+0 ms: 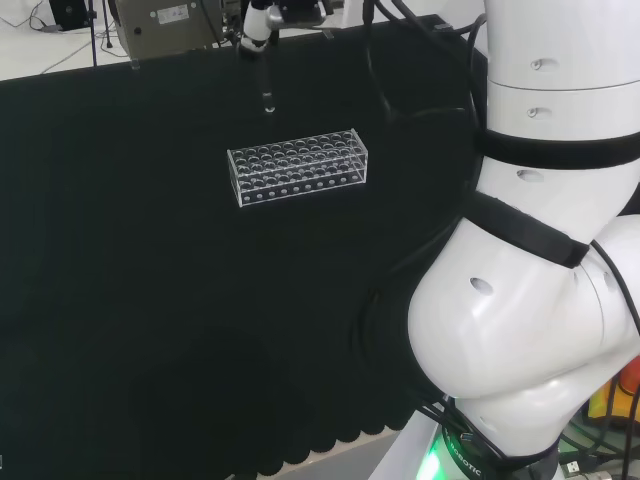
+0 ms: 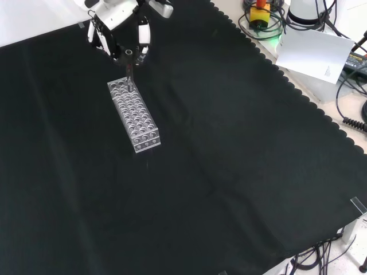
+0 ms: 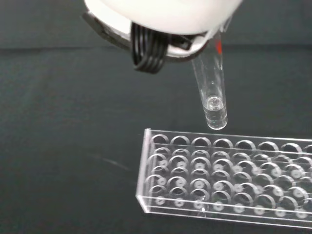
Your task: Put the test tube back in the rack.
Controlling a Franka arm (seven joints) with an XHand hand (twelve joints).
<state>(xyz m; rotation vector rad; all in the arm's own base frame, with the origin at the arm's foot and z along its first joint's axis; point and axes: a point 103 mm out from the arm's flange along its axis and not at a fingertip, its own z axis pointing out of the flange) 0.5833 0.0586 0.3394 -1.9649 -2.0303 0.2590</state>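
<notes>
A clear plastic rack (image 1: 298,166) with many round holes lies on the black cloth, also seen in the front view as the rack (image 2: 134,114). My hand (image 2: 120,28) hangs above the rack's far end, fingers curled round a clear test tube (image 2: 129,77) that points down, its rounded tip out beyond the rack's long side. From the wrist the test tube (image 3: 210,92) hangs a little above the rack (image 3: 224,175), its tip just outside the rack's long edge. In the head view the hand (image 1: 258,25) holds the tube (image 1: 266,85) beyond the rack.
Black cloth covers the bench. The arm's white links (image 1: 540,250) stand at the right of the head view. A grey device (image 1: 170,25) sits past the cloth's far edge there. Cables and a white box (image 2: 312,51) lie off the cloth in the front view.
</notes>
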